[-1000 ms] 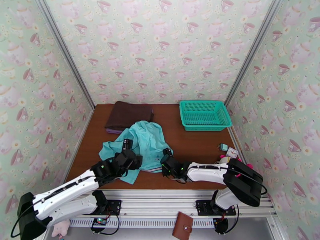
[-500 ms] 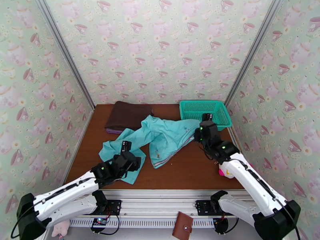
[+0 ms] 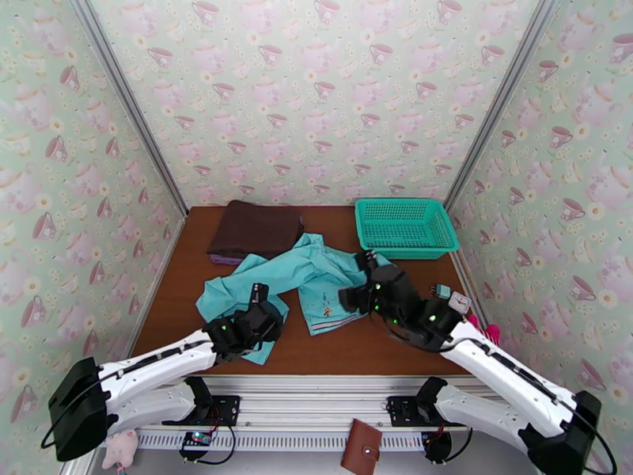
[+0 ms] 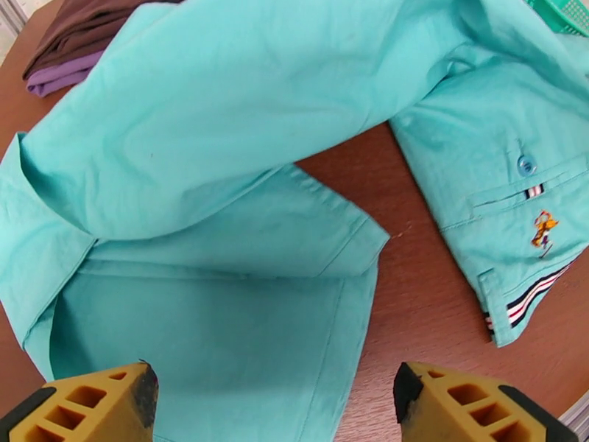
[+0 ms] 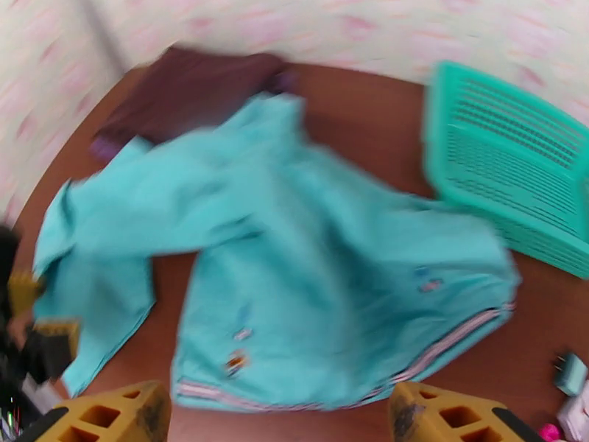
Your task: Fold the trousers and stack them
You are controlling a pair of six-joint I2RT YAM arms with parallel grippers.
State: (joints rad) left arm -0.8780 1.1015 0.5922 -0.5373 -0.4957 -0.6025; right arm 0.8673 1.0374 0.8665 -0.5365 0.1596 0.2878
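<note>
The turquoise trousers (image 3: 308, 271) lie spread and rumpled across the middle of the brown table, waist toward the right, one leg trailing to the left front. In the left wrist view the trousers (image 4: 243, 127) show a button, a striped waistband and a small embroidered mark. My left gripper (image 3: 259, 301) hangs low over the leg hem; the left gripper (image 4: 272, 395) is open with nothing between its fingers. My right gripper (image 3: 356, 294) is raised over the waist end. In the blurred right wrist view the right gripper (image 5: 280, 414) stands open above the trousers (image 5: 316, 274).
A teal mesh basket (image 3: 405, 227) (image 5: 508, 178) stands at the back right, touching the trousers' edge. Dark brown folded cloth (image 3: 255, 229) (image 4: 81, 23) (image 5: 184, 90) lies on a purple one at the back left. Small objects (image 3: 449, 296) sit by the right wall.
The right gripper pulled the waist rightward toward the basket, then let go; it has swung back toward the table's middle. The trousers now lie flatter. The left arm barely shifted.
</note>
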